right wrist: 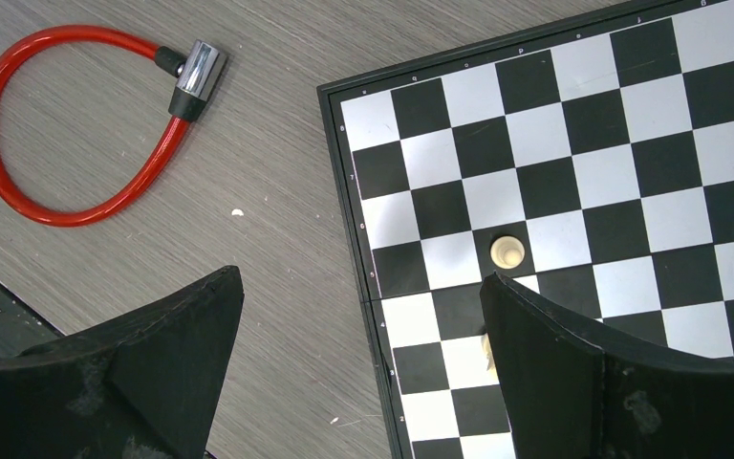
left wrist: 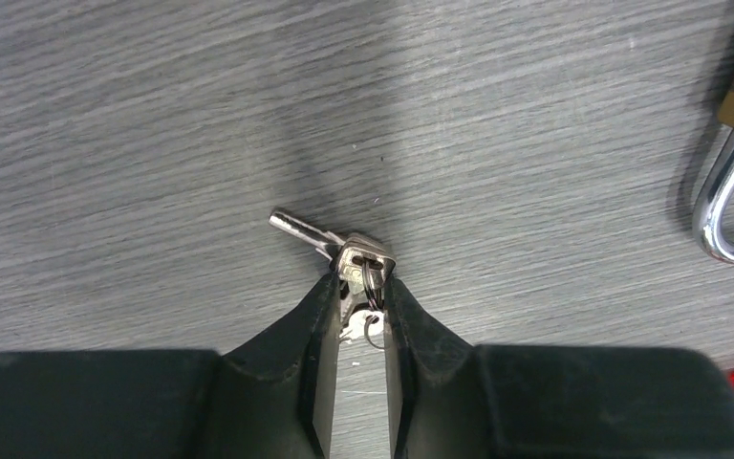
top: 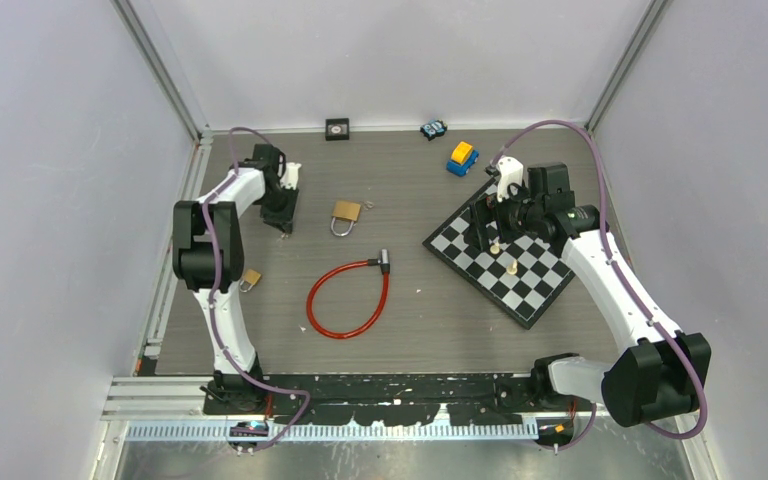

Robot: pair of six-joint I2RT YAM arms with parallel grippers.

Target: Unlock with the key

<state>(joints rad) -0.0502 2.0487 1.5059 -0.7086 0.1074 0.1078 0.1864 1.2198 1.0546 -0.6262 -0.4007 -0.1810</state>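
Note:
A small bunch of silver keys (left wrist: 356, 260) on a ring lies on the grey table, one blade (left wrist: 296, 228) pointing up-left. My left gripper (left wrist: 358, 285) is down over it, its fingertips pressed against the key head from both sides. In the top view the left gripper (top: 282, 222) stands at the back left of the table. The brass padlock (top: 345, 212) lies just right of it, its steel shackle (left wrist: 722, 215) showing at the right edge of the left wrist view. My right gripper (right wrist: 359, 277) hangs wide open and empty over the chessboard's edge (right wrist: 368, 229).
A red cable lock (top: 348, 300) lies mid-table, its barrel (right wrist: 196, 69) in the right wrist view. A second small padlock (top: 251, 278) sits by the left arm. The chessboard (top: 530, 290) carries pawns (right wrist: 507, 251). A toy car (top: 462, 157) and a black box (top: 337, 128) sit at the back.

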